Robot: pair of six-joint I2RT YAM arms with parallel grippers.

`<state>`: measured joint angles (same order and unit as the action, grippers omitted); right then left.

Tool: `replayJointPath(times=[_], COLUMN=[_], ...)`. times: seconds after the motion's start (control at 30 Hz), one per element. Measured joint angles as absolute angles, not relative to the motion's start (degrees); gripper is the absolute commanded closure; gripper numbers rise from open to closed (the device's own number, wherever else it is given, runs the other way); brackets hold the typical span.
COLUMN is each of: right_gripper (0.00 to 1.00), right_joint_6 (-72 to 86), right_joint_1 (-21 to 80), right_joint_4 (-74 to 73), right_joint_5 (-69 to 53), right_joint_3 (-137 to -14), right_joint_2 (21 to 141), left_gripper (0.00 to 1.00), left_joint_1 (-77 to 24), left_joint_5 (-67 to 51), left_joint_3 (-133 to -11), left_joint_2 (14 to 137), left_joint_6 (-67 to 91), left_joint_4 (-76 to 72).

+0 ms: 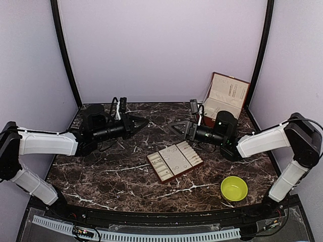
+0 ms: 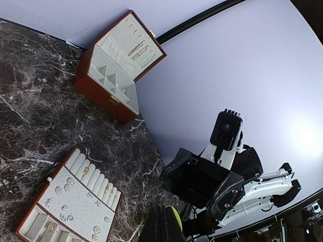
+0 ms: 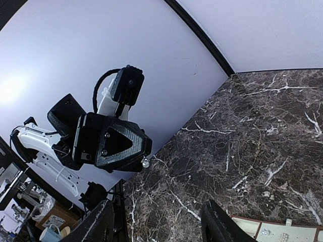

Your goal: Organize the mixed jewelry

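My left gripper [image 1: 145, 121] hangs above the back middle of the marble table [image 1: 111, 174], shut on a tiny silvery stud [image 3: 146, 162] that shows at its tip [image 3: 144, 153] in the right wrist view. Facing it a short way off, my right gripper [image 1: 173, 126] stands open with nothing between its fingers [image 3: 98, 224]. Several small silvery and gold pieces [image 2: 65, 190] sit in the cream-lined compartment tray [image 1: 193, 165]. A thin chain [image 3: 228, 148] seems to lie on the marble beyond the right gripper. In the left wrist view the shut left gripper [image 2: 162, 212] points at the open right gripper [image 2: 202, 181].
The reddish-brown box [image 1: 227, 98] stands open at the back right, its cream lining showing [image 2: 118, 65]. A yellow-green bowl [image 1: 234, 188] sits near the front right. Pale walls and black corner posts [image 1: 64, 55] close in the table.
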<state>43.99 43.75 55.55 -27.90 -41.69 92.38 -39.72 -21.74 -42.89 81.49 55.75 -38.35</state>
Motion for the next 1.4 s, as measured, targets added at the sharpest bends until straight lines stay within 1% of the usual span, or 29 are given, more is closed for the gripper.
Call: replayJointPath(times=[0.2, 0.57, 1.4], right_gripper=[0.57, 0.67, 0.80], right_joint_6=[44.1, 44.7, 44.9], right_joint_1=[45.5, 46.3, 48.1], right_joint_4=[57.3, 58.5, 60.4], right_joint_5=[-29.0, -31.9, -33.6], right_joint_3=[-43.9, -50.7, -57.7], right_joint_2=[95.4, 101.9, 109.1], left_gripper=[1.00, 1.00, 1.00], left_joint_1=[-40.1, -40.4, -40.5], left_joint_5=[-21.9, -22.1, -20.8], left_joint_3=[-42.9, -42.9, -42.5], left_joint_2=[81.5, 81.5, 81.3], left_joint_6=[55.9, 56.2, 56.8], left_joint_4=[-39.0, -40.2, -41.1])
